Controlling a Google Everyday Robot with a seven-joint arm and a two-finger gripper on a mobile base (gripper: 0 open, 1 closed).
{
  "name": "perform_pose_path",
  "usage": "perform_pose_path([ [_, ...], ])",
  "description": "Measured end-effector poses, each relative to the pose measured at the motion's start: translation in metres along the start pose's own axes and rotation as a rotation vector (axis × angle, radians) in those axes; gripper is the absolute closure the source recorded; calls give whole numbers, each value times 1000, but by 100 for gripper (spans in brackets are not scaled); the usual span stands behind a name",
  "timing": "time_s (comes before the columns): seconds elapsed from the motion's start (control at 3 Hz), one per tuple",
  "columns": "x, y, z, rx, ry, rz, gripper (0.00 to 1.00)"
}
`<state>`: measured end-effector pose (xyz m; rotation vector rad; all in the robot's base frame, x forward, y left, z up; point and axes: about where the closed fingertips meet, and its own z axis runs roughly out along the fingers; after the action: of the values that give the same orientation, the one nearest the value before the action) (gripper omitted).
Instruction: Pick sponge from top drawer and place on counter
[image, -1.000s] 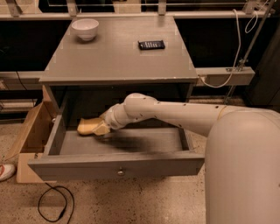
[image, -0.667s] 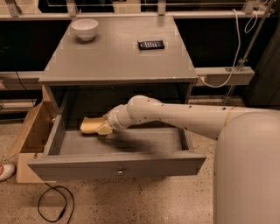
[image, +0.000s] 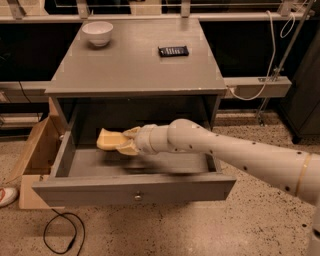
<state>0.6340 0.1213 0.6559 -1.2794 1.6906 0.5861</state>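
Note:
The grey top drawer of the cabinet is pulled open, with a small round knob on its front panel. My gripper reaches into it from the right on a long white arm and is shut on the pale-yellow sponge. The sponge is held above the drawer floor, at the drawer's left half, sticking out leftwards from the tan fingers. The grey counter is above, over the drawer cavity.
A white bowl stands at the counter's back left. A black remote-like device lies at its back right. A cardboard box stands on the speckled floor left of the drawer. A black cable lies on the floor.
The gripper has lifted the sponge up off the drawer floor and a little to the right.

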Motion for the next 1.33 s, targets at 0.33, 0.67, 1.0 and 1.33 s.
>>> perform_pose_path([
  [0.33, -25, -9, -74, 76, -120, -60, 100],
  [0.67, -31, -27, -127, 144, -160, -85, 100],
  [1.0, -35, -30, -132, 163, -168, -87, 100],
  [1.33, -53, -46, -156, 246, -206, -97, 100],
])
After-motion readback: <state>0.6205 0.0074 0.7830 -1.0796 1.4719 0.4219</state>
